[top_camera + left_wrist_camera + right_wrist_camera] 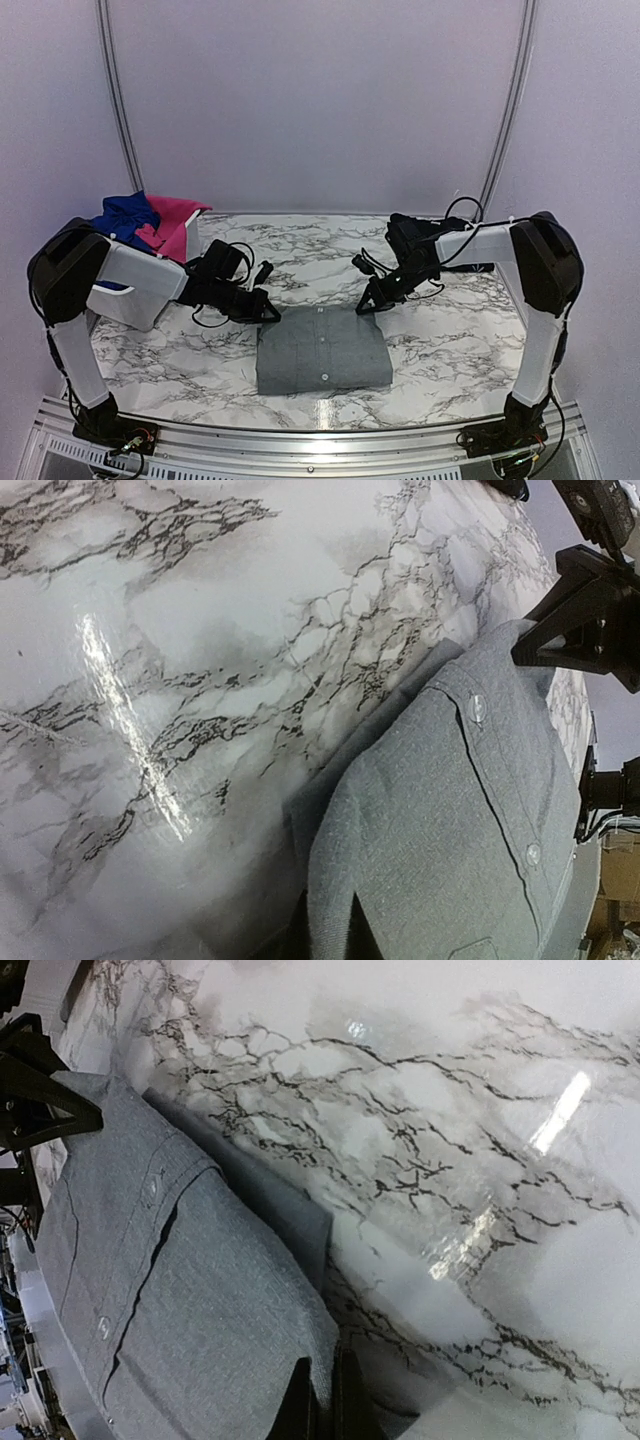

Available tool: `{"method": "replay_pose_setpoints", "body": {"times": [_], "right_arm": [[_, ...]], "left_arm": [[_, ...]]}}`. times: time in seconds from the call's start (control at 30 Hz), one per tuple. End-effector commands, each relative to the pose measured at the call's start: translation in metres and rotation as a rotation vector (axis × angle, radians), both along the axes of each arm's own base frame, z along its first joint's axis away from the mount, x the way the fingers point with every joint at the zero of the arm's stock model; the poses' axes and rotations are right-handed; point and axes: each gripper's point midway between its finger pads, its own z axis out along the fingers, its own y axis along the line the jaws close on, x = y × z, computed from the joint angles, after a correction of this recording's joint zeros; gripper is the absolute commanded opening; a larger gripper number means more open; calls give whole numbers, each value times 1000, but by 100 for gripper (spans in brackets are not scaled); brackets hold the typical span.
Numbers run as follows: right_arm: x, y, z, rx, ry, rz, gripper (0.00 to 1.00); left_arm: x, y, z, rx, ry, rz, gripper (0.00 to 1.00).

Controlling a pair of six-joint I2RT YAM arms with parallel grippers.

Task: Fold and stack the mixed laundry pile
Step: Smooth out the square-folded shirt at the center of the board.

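Note:
A grey collared button shirt (pixel 322 350) lies folded into a rectangle at the middle of the marble table. My left gripper (pixel 270 312) is at its far left corner, shut on a fold of the grey cloth (pixel 450 820), which is pinched between the dark fingers of the gripper (pixel 335 935). At the far right corner my right gripper (pixel 365 305) is shut on the shirt's edge (pixel 180 1300); the cloth runs between the tips of the gripper (pixel 325 1400). Royal blue (pixel 125 215) and hot-pink (pixel 175 225) pieces sit heaped in the basket at the left.
The white plastic basket (pixel 195 240) stands at the table's left, partly behind my left arm. A dark heap (pixel 408 235) lies at the back right behind the right arm. Bare marble table (pixel 450 350) shows on both sides of the shirt.

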Motion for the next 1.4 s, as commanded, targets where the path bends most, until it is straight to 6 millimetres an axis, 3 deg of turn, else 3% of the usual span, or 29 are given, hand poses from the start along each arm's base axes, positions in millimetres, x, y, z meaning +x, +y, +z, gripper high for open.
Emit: {"method": "replay_pose_setpoints", "body": {"times": [0.0, 0.1, 0.23, 0.47, 0.57, 0.77, 0.83, 0.87, 0.93, 1.0, 1.07, 1.1, 1.17, 1.23, 1.3, 1.37], "right_arm": [[2, 3, 48, 47, -78, 14, 0], [-11, 9, 57, 78, -71, 50, 0], [-20, 18, 62, 101, -67, 92, 0], [-1, 23, 43, 68, -81, 66, 0], [8, 21, 26, 27, -87, 42, 0], [24, 13, 9, -19, -97, -25, 0], [27, 11, 7, -34, -100, -36, 0], [29, 10, 8, -38, -101, -39, 0], [34, 8, 18, -50, -120, -53, 12], [42, 5, 43, -36, -165, -76, 21], [49, -2, 69, -14, -204, -104, 35], [51, -4, 83, 9, -219, -111, 41], [52, -10, 107, 58, -243, -123, 42], [51, -15, 122, 100, -246, -124, 48], [48, -18, 120, 112, -222, -110, 57], [44, -20, 110, 103, -186, -91, 58]], "left_arm": [[1, 3, 40, -43, -71, -16, 1], [-7, 10, 46, -31, -80, -27, 2], [-17, 20, 39, -12, -71, -19, 3], [-4, 30, 6, 23, -37, 57, 3], [6, 34, -8, 64, -29, 82, 3], [27, 23, -11, 79, -39, 85, 7], [30, 23, -11, 95, -41, 83, 14], [31, 24, -7, 97, -52, 81, 20], [33, 28, 6, 110, -85, 91, 43], [37, 33, 32, 116, -150, 107, 67], [40, 42, 67, 133, -228, 126, 96], [41, 46, 87, 138, -274, 130, 99], [43, 54, 129, 131, -371, 155, 99], [41, 62, 170, 86, -448, 202, 99], [39, 71, 197, 29, -477, 283, 99], [39, 82, 206, -6, -460, 382, 99]]}}
